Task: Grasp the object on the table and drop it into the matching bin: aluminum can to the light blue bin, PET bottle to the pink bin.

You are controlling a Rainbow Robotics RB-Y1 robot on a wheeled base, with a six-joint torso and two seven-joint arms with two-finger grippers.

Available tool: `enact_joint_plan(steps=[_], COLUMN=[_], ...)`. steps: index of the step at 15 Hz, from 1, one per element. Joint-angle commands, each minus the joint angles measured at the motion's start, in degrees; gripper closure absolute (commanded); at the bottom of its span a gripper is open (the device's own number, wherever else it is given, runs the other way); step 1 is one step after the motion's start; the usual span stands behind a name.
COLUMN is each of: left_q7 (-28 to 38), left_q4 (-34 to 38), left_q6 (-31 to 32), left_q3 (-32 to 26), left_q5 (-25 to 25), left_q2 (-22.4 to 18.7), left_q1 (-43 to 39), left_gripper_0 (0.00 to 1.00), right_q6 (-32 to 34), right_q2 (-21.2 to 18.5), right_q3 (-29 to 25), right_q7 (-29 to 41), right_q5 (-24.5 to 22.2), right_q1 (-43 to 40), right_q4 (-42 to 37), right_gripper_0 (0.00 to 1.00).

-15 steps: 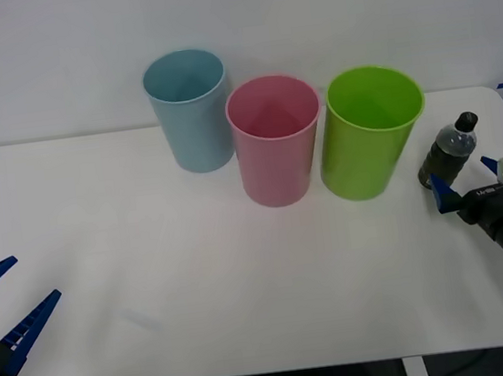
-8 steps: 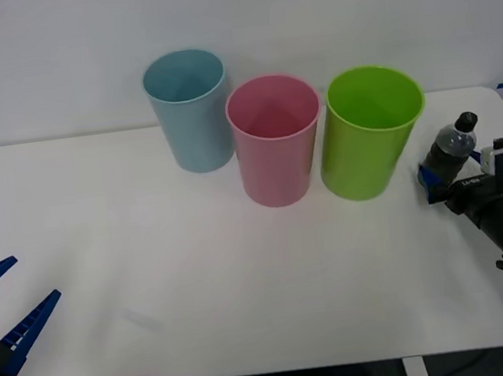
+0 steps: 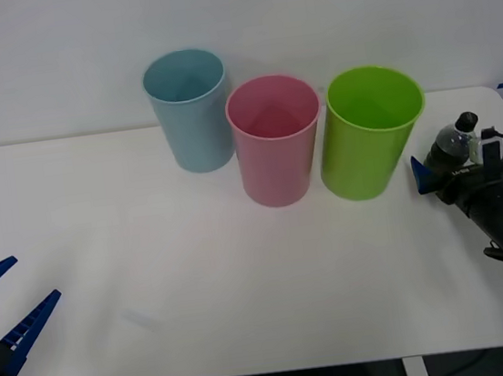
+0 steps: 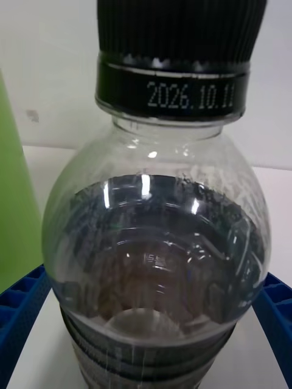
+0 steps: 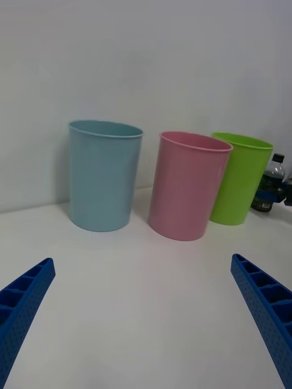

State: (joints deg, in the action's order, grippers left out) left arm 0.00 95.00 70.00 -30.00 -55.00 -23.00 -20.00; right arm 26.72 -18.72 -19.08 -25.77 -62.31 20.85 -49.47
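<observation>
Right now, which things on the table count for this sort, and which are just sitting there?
In play:
PET bottle, between the right tool's open fingers
pink bin, its target
table

Not needed now:
light blue bin
lime green bin
left tool, open, parked

Open left tool [image 5: 146, 316] facing blue bin [image 5: 103, 175], pink bin [image 5: 190, 185].

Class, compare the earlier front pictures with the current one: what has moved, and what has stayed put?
The right gripper advanced toward the PET bottle, its open fingers now on either side of it, not yet closed. Bottle, bins and parked left gripper are unchanged.
</observation>
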Motion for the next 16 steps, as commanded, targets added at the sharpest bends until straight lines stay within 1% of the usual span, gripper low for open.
enact_joint_plan(steps=[1,2,3,11,16], left_q7=[0.0,0.0,0.0,0.0,0.0], left_q4=[0.0,0.0,0.0,0.0,0.0], left_q6=[0.0,0.0,0.0,0.0,0.0], left_q3=[0.0,0.0,0.0,0.0,0.0], left_q5=[0.0,0.0,0.0,0.0,0.0], left_q2=[0.0,0.0,0.0,0.0,0.0], left_q1=[0.0,0.0,0.0,0.0,0.0], left_gripper_0=[0.0,0.0,0.0,0.0,0.0], right_q6=[-0.1,0.0,-0.1,2.5,2.0], right_q2=[0.0,-0.1,0.0,-0.1,-0.1], right_q3=[0.0,0.1,0.1,-0.8,0.3], right_q7=[-0.1,0.0,0.1,0.3,2.8], right_q5=[0.0,0.0,0.0,0.0,0.3], right_q1=[0.0,0.0,0.0,-0.7,-8.5], right_q4=[0.0,0.0,-0.1,-0.7,-12.0], right_gripper_0=[0.0,0.74,1.0,1.0,1.0])
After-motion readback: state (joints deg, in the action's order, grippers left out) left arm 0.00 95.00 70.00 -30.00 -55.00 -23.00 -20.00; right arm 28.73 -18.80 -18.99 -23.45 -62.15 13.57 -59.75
